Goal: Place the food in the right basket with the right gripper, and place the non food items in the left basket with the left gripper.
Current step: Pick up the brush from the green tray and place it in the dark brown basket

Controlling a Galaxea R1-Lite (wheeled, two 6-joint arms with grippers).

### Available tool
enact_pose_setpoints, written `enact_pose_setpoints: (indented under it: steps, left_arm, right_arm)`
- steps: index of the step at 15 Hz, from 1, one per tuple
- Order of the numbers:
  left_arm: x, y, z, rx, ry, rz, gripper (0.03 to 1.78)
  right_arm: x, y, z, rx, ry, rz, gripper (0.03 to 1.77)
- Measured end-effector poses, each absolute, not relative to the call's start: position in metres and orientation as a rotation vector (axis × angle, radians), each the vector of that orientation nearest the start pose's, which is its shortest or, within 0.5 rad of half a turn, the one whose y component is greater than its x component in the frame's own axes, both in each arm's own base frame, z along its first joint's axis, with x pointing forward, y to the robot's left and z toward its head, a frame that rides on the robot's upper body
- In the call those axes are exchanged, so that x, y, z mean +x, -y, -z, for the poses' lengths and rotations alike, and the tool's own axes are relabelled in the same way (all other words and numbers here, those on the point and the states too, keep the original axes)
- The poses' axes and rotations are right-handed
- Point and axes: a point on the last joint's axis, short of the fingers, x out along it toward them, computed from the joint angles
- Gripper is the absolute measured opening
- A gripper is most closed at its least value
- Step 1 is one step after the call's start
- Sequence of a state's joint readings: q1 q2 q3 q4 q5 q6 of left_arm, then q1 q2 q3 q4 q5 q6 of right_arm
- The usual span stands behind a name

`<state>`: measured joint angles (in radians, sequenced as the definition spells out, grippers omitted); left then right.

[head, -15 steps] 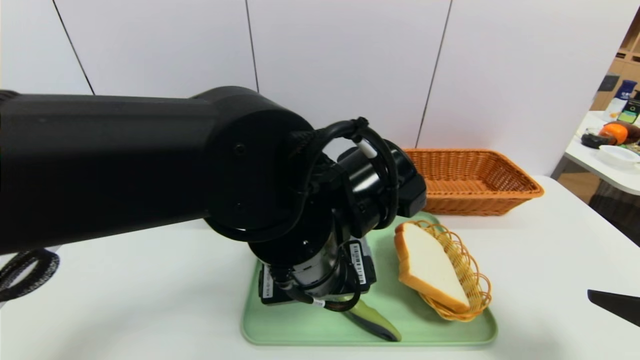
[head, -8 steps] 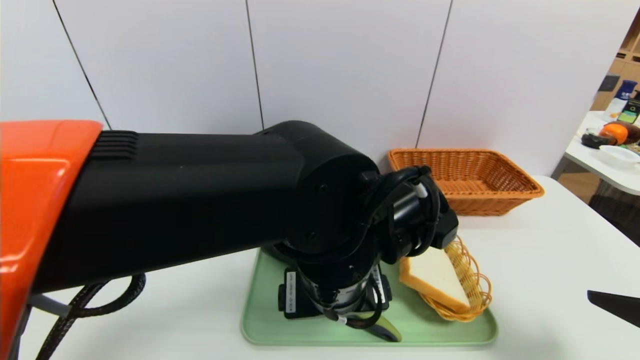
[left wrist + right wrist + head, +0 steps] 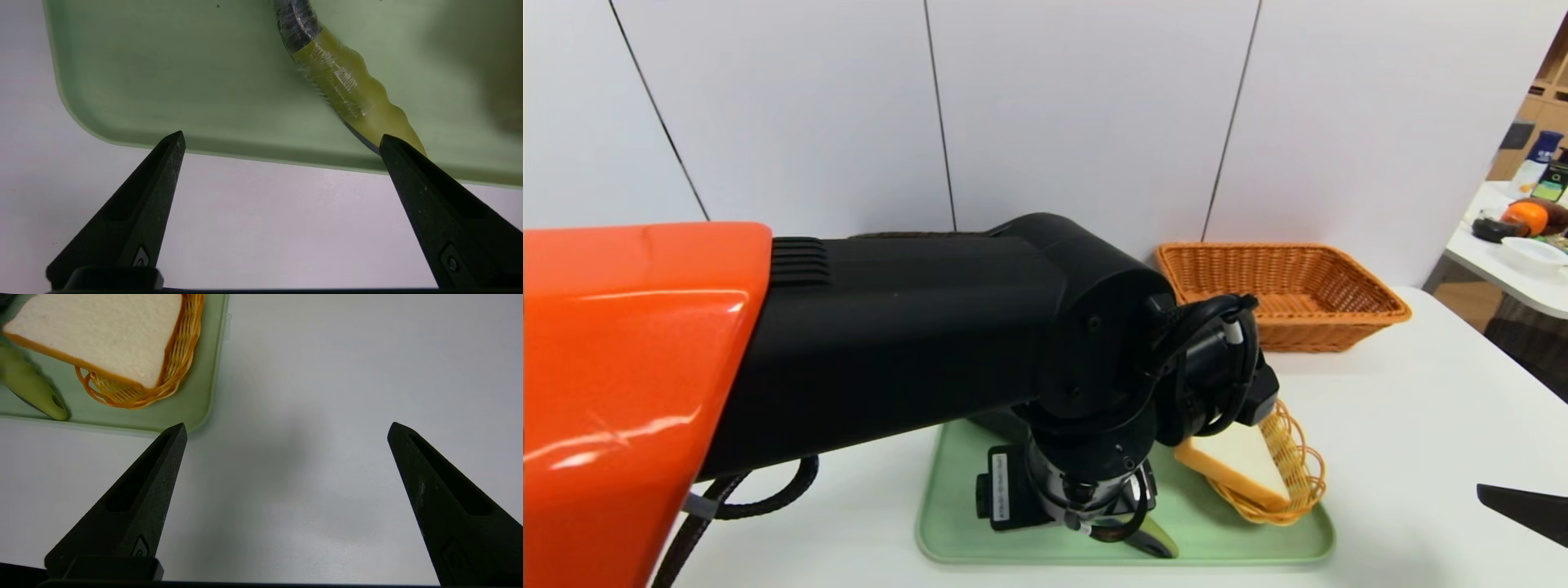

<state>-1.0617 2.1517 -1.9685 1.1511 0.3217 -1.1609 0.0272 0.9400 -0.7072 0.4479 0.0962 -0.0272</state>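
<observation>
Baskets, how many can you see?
2: the orange basket at the table's back right, and the small yellow wicker dish under the bread on the green tray. The left arm may hide another.

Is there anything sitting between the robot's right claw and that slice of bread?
Nothing but bare white table and the green tray's rim lies between the right end effector and the bread, as the right wrist view shows.
</observation>
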Motion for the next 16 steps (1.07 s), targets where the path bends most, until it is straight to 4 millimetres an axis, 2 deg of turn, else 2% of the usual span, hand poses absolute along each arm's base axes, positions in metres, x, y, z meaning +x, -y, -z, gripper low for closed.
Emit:
enact_pose_setpoints:
  steps: [4, 9, 16]
  left_arm:
    - [0.188, 0.326, -0.193, -0.175, -1.17, -0.067, 1.69]
    - [0.194, 0.331, -0.181, -0.178, -1.086, -0.149, 1.69]
    - [0.199, 0.338, -0.174, -0.196, -1.072, -0.139, 1.69]
  right_arm:
    - [0.09, -0.005, -0.211, 0.006, -0.678, -0.156, 1.7]
    - [0.089, -0.006, -0.21, 0.008, -0.682, -0.166, 1.7]
    - [0.088, -0.006, -0.209, 0.009, -0.681, -0.186, 1.7]
